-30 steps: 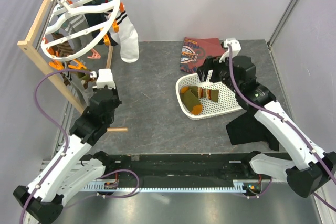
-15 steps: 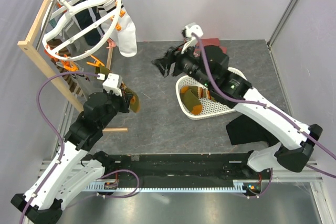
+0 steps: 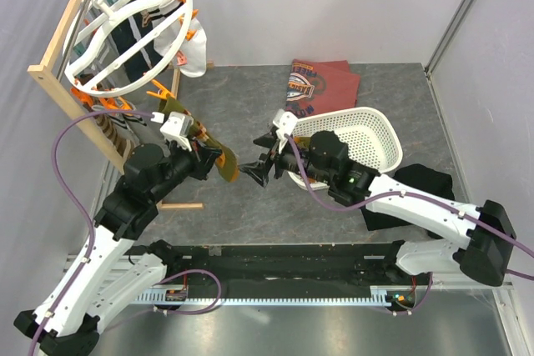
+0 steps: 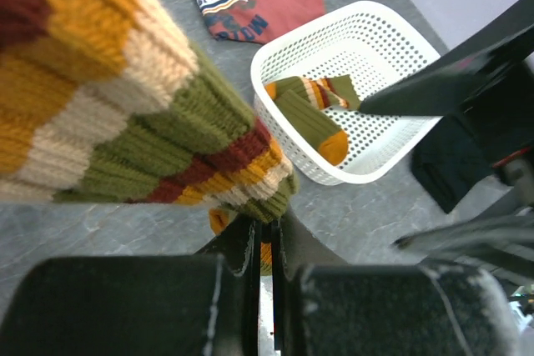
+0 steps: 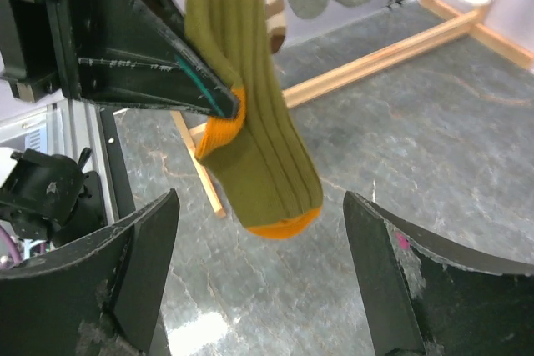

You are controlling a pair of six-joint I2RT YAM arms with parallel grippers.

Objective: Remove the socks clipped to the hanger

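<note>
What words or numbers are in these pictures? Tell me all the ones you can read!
Maroon shirt: there is lettering in its printed badge, but it is too blurred to read in full in any view.
Nothing else shows words, numbers or signs that can be read.

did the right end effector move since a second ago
Yes. The right end effector has swung left and down in the top view, away from the maroon shirt, toward the olive sock in the left end effector.
</note>
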